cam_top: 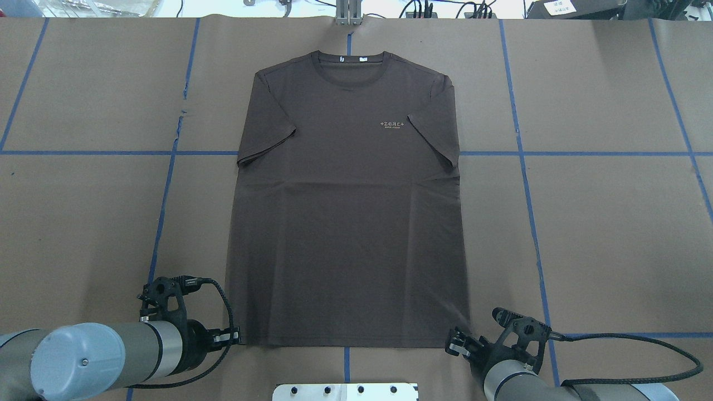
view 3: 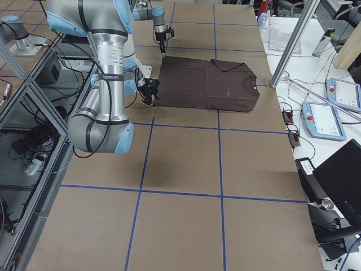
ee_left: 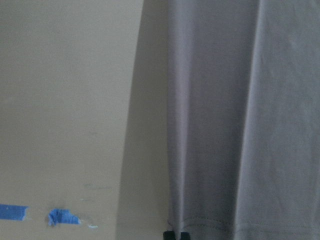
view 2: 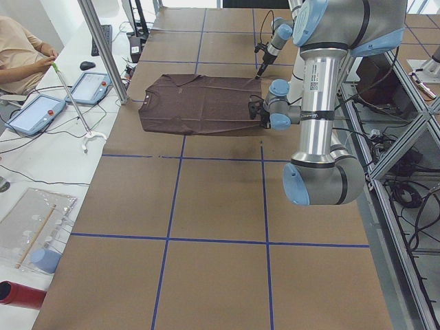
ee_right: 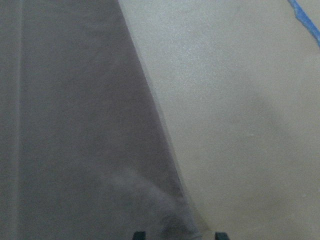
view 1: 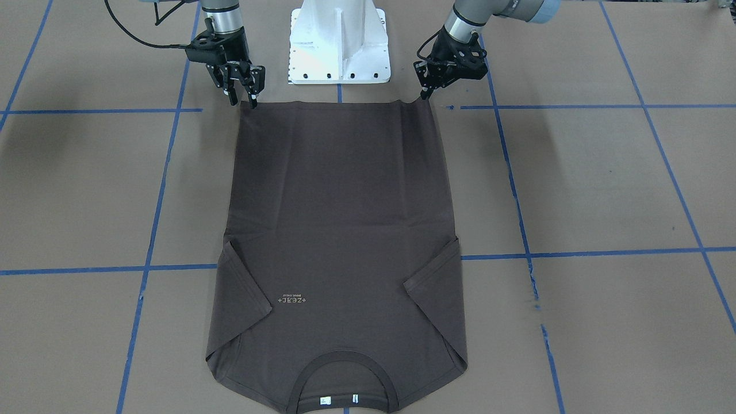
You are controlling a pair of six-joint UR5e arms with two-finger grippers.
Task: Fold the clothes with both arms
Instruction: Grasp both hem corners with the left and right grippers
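The T-shirt (cam_top: 345, 223) is lying flat, face up, mid-table (cam_top: 585, 223). In the overhead view its long axis is running from 6 to 12 o'clock, with the hem (cam_top: 345, 344) at 6 nearest us, the collar (cam_top: 348, 60) at 12, and the sleeves (cam_top: 267, 128) tucked inward. Our left gripper (view 1: 425, 95) is sitting at the 7 o'clock hem corner, fingers pressed together on the cloth, which is puckering up slightly. Our right gripper (view 1: 244, 103) is standing at the 5 o'clock corner, fingers spread, with the corner between them and not yet pinched. Each arm is nearest its own corner. We are judging the fold will carry the hem toward 12. The white base (cam_top: 345, 391) is standing behind us at 6, and blue tape lines (cam_top: 523, 184) are crossing the brown paper around the shirt.
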